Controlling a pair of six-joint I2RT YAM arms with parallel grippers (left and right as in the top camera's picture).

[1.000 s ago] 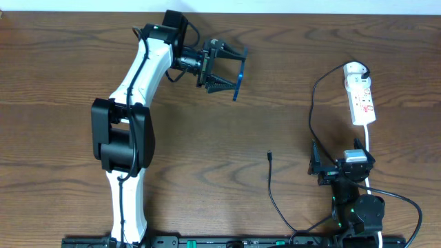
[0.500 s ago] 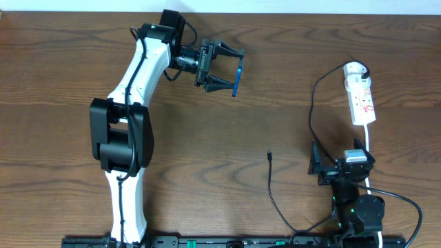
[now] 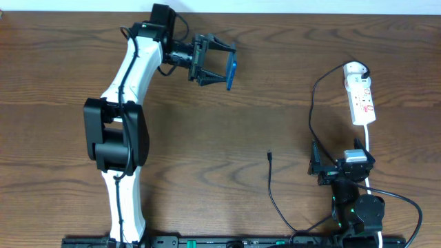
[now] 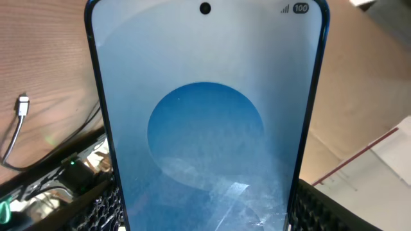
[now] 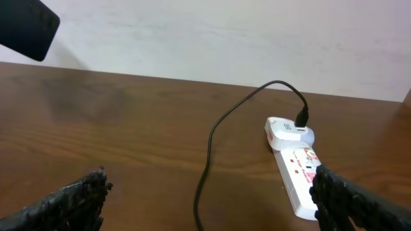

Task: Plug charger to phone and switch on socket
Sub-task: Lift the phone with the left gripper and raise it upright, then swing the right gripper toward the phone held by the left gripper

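My left gripper (image 3: pixel 229 67) is shut on the phone (image 3: pixel 231 71), held edge-on above the far middle of the table. In the left wrist view the phone's blue screen (image 4: pixel 205 122) fills the frame between the two fingers (image 4: pixel 321 208). The charger is a thin black cable (image 3: pixel 311 117) running from the socket (image 3: pixel 361 96) at the far right. Its loose plug tip (image 3: pixel 269 156) lies on the wood mid-table and also shows as a small tip (image 4: pixel 24 104) in the left wrist view. My right gripper (image 3: pixel 342 167) stands open near the front right, with nothing between its jaws. The cable (image 5: pixel 209 144) and socket (image 5: pixel 297 170) lie ahead of it.
The socket's thick white cord (image 3: pixel 370 141) runs down toward the right arm's base. A pale wall (image 5: pixel 225 38) stands behind the table's far edge. Dark rails (image 3: pixel 227 242) line the front edge.
The left arm has carried the phone a little farther back and to the left. The right arm, cable and socket have not moved.
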